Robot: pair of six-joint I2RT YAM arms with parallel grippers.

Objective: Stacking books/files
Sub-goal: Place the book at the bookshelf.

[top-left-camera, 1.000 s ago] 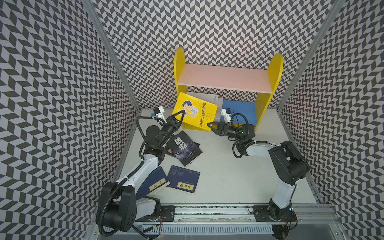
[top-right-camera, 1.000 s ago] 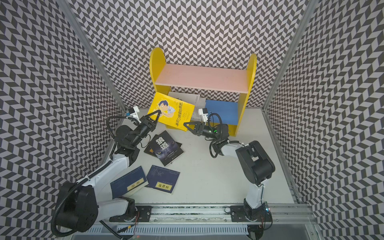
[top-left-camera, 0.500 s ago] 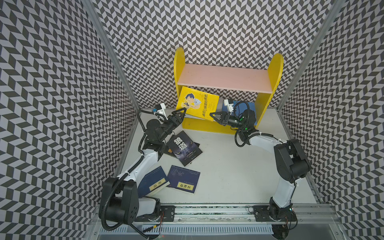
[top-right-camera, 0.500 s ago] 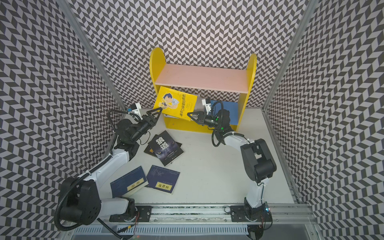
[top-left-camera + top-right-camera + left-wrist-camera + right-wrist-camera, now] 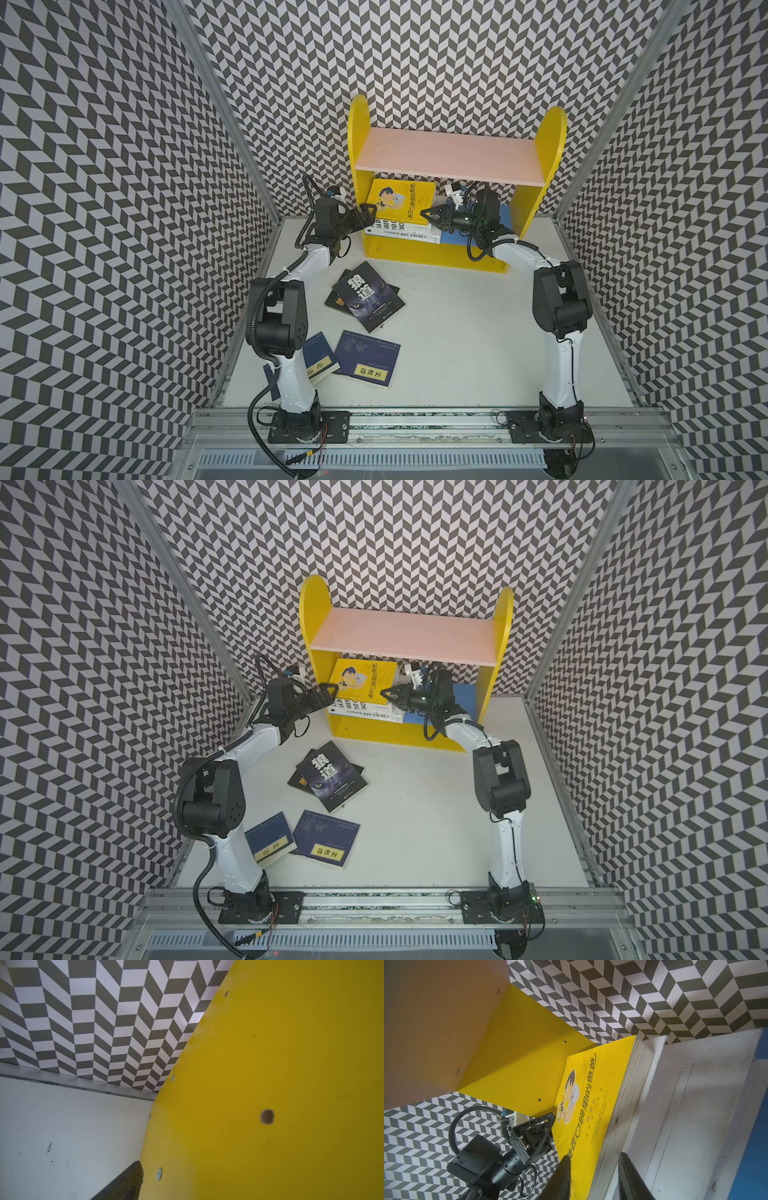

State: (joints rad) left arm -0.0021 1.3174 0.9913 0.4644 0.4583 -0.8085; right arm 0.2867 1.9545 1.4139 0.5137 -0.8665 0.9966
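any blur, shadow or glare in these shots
Both top views: evenly lit, sharp, shaded beneath the pink board; left wrist view: yellow side panel fills its right side, dim and soft; right wrist view: yellow book crisp, right end effector dark, blurred.

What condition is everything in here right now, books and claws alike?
yellow book: resting on the white books, gripped
white books: stacked flat in shelf
black books: overlapping on table
navy books: flat on table
left gripper: open
right gripper: shut on yellow book
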